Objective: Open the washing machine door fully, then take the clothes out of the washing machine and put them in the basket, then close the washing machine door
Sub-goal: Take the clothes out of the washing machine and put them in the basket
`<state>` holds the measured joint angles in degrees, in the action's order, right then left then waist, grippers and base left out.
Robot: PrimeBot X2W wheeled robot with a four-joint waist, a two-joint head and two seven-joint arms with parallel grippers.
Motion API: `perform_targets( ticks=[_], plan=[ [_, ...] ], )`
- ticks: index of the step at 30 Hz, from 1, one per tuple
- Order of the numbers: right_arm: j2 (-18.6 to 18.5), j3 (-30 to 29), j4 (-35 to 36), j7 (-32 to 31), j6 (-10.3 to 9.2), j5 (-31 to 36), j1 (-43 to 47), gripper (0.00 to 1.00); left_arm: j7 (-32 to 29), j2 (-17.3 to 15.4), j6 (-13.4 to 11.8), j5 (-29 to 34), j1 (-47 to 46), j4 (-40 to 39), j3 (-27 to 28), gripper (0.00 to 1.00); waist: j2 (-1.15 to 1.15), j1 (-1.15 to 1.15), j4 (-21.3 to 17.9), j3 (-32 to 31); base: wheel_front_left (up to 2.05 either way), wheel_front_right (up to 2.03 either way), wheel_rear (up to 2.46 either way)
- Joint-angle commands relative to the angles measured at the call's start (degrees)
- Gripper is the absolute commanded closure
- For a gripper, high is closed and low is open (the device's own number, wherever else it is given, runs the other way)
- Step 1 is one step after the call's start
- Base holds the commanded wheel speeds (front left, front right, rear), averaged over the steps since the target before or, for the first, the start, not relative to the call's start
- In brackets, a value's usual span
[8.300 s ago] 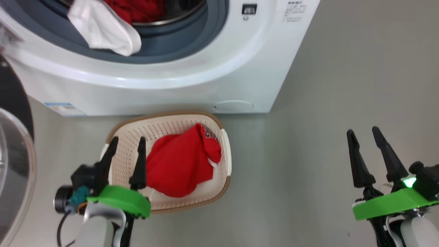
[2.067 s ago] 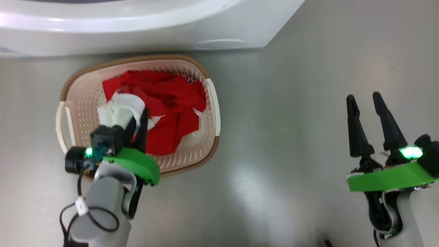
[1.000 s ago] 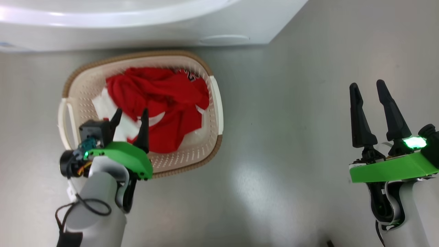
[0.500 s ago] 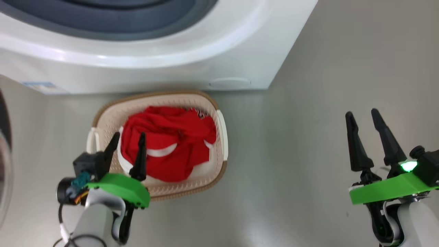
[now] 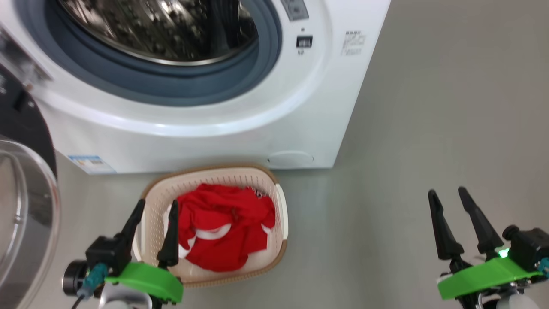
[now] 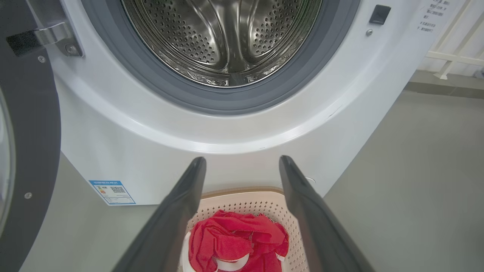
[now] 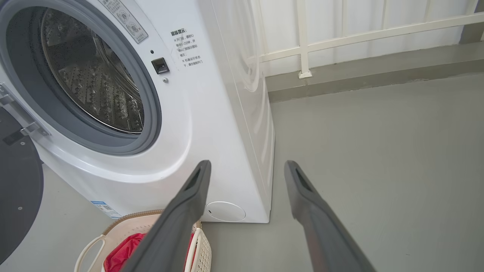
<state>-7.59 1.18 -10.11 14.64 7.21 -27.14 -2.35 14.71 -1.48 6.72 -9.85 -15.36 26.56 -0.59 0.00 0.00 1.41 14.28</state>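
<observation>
The left gripper hangs with its two long dark fingers spread wide and nothing between them, over the near left part of the small cream perforated plastic basket with a brown woven-look rim. In the left wrist view the same gripper points at the lower front of the big white front-loading washing machine, with the basket beneath it. The right gripper is likewise spread and holds nothing, well apart to the right over bare grey floor; in its own view it points at the machine's right front corner.

The large round door with a glossy black rim and clear bulging glass is swung open at the far left, beside the left arm, hanging from a metal hinge. A white railing runs behind the machine. On the front panel are a small dark latch, a round cap low down and a blue label.

The basket sits on the floor just in front of the machine. In it lie the bunched bright red clothes with white trim, with white fabric showing at the pile's edges. The perforated steel drum, ringed by the grey rubber seal, shows bare metal and its ribs.
</observation>
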Motion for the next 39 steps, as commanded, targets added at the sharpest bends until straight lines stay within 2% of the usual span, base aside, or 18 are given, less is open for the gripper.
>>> perform_targets(
  ticks=[1, 9, 20, 31, 39],
  plan=[
    [-1.22, 1.54, 1.03, 0.36, 0.28, -0.01, 1.04, 0.0, 0.29, -1.4, 0.44, 0.94, 1.79, -3.17, 1.98, 0.0, 0.0, 0.0, 0.27, -4.4, 0.0, 0.0, 0.0],
    [-1.48, 1.85, 0.83, 0.36, 0.28, -0.12, 4.65, 0.0, 0.29, -1.4, 0.3, 1.95, 8.5, -11.57, 3.43, 0.0, 0.0, 0.0, -0.13, -8.92, 0.0, 0.0, 0.0],
    [-1.73, 0.99, 2.0, 0.36, 0.28, -0.46, 8.63, 0.0, 0.29, -1.4, -0.73, 1.6, 17.76, -18.24, 5.23, 0.0, 0.0, 0.0, -0.71, -12.59, 0.0, 0.0, 0.0],
    [-1.52, -0.37, 2.67, 0.36, 0.28, -0.38, 10.75, 0.0, 0.29, -1.4, -1.91, 0.77, 20.93, -20.42, 5.01, 0.0, 0.0, 0.0, -0.39, -13.27, 0.0, 0.0, 0.0],
    [-1.39, -0.24, 2.58, 0.36, 0.28, -0.34, 10.5, 0.0, 0.29, -1.4, -1.9, 0.8, 20.54, -20.56, 4.97, 0.0, 0.0, 0.0, -0.51, -13.11, 0.0, 0.0, 0.0]
  ],
)
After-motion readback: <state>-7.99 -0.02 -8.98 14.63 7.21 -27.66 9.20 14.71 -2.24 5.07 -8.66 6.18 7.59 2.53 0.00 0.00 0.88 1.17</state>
